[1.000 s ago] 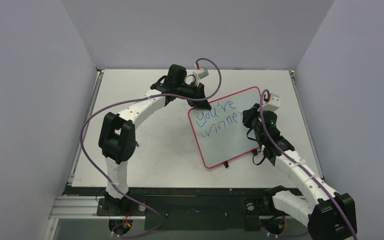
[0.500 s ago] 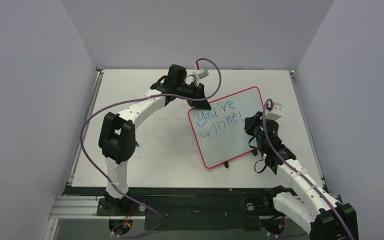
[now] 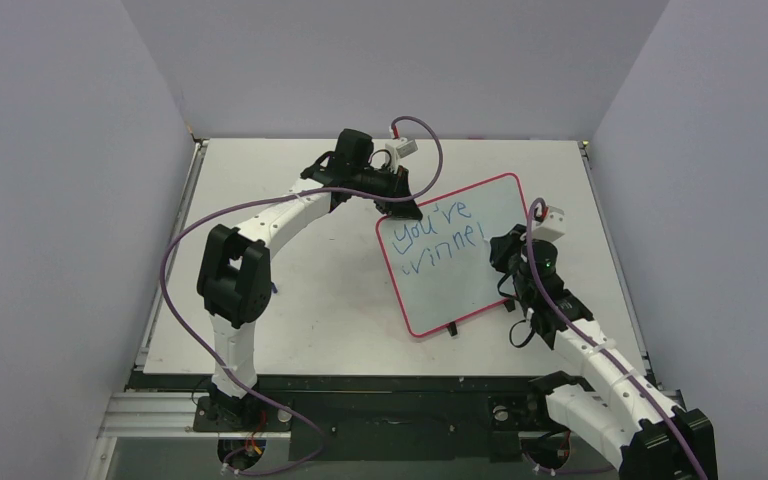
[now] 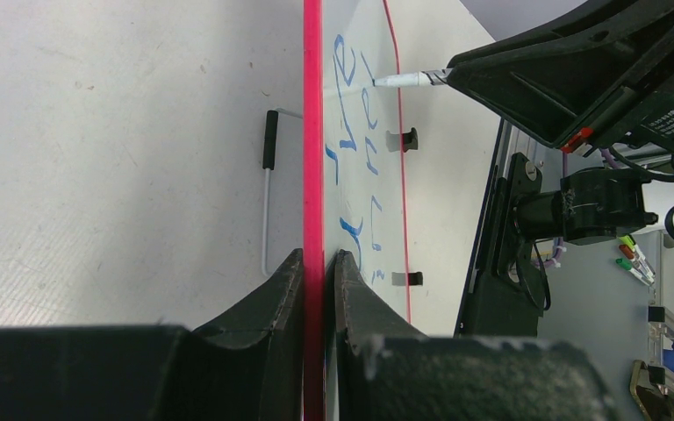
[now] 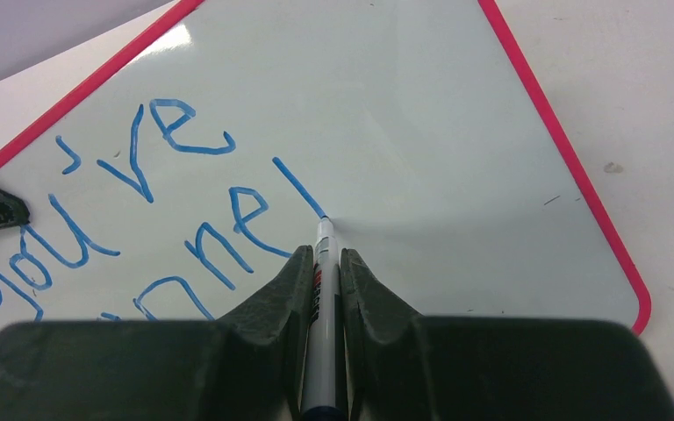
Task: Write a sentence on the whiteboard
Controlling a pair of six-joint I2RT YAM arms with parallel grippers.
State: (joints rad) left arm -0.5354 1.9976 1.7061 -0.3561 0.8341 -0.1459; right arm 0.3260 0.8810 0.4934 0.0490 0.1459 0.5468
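The whiteboard point(image 3: 460, 275), glossy white with a pink-red frame, stands tilted at the table's middle right. Blue lettering, the sentence point(image 3: 438, 236), reads "you've" over "winne" plus a fresh stroke; it also shows in the right wrist view point(image 5: 175, 202). My left gripper point(image 3: 400, 208) is shut on the board's upper left frame edge point(image 4: 313, 175). My right gripper point(image 3: 508, 252) is shut on a white marker pen point(image 5: 321, 298), whose tip touches the board point(image 5: 421, 158) at the lower end of the newest stroke. The pen tip also shows in the left wrist view point(image 4: 404, 79).
The board's wire stand with black feet point(image 4: 268, 153) rests on the white table behind it. A black foot point(image 3: 454, 330) shows at the board's lower edge. Grey walls enclose the table on three sides. The right arm's cable hangs near the board's right edge.
My right gripper has moved down the board's right side with the pen, drawing a new slanted stroke after "winne". The left gripper and the board have stayed still.
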